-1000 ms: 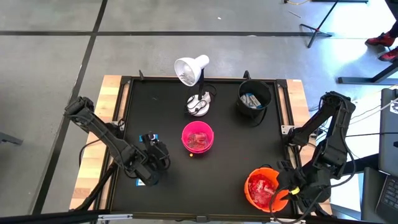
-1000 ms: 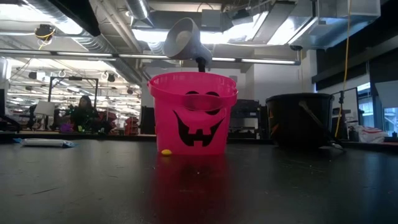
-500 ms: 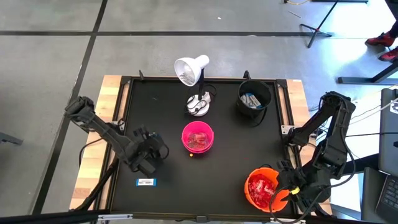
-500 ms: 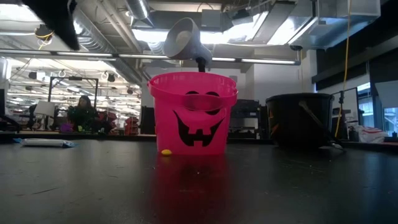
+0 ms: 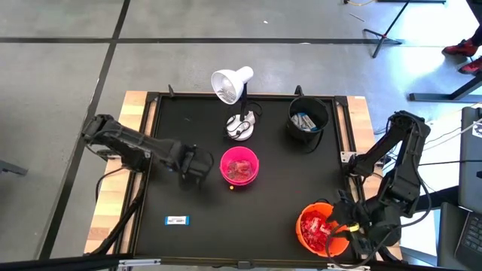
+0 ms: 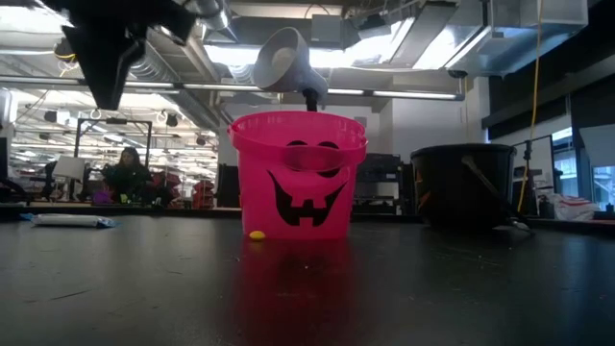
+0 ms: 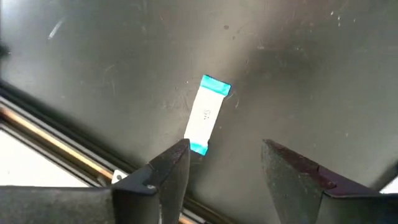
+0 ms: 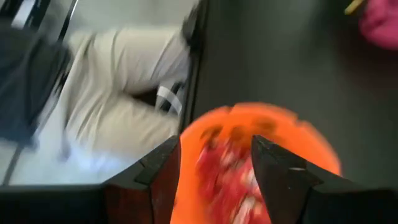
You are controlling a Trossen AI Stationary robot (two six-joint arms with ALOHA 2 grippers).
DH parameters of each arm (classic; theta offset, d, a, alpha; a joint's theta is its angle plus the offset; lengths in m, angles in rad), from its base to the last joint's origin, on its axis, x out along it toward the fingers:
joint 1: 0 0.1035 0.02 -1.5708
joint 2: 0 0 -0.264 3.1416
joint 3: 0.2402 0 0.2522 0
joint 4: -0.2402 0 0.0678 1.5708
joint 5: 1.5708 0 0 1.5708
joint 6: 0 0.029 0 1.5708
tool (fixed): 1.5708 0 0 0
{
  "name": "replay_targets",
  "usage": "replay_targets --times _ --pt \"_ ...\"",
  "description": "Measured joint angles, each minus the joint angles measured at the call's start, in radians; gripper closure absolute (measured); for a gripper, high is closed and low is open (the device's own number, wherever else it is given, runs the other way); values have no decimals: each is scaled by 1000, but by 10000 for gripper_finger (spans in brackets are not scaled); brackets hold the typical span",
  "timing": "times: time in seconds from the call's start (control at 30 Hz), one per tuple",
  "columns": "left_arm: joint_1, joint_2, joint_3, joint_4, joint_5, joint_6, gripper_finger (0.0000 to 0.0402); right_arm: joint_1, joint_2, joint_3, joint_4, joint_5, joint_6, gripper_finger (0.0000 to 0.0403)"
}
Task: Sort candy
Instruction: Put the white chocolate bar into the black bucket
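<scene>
My left claw (image 5: 197,164) hangs just left of the pink bucket (image 5: 239,166), its fingers (image 7: 168,168) spread and holding nothing. Nearer the table's front edge, a white-and-blue candy bar (image 5: 175,220) lies flat on the black table (image 5: 279,188), apart from me. Red candy fills the pink bucket and the orange bucket (image 5: 316,226). More pieces sit in the black bucket (image 5: 308,120) behind. My right claw (image 5: 348,229) hovers at the orange bucket's rim, fingers (image 8: 158,171) parted and empty.

An open-plan lab: exposed ceiling ducts (image 6: 183,58), distant workbenches (image 6: 58,197).
</scene>
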Motion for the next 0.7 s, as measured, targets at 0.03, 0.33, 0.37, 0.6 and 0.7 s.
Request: replay_targets --times 0.03,0.33,0.37,0.6,0.7 --pt "22 0 0 0 15 32 213 0 3 0 12 44 0 210" --pt "195 -19 -105 107 122 260 213 -2 24 0 23 405 -55 210" --pt "207 -30 -138 124 134 274 213 -3 27 0 16 434 -69 210" --pt "270 -207 -389 373 186 256 213 -43 59 0 5 492 -205 210" --pt "277 -276 -473 412 191 209 213 -75 70 0 5 492 -256 210"
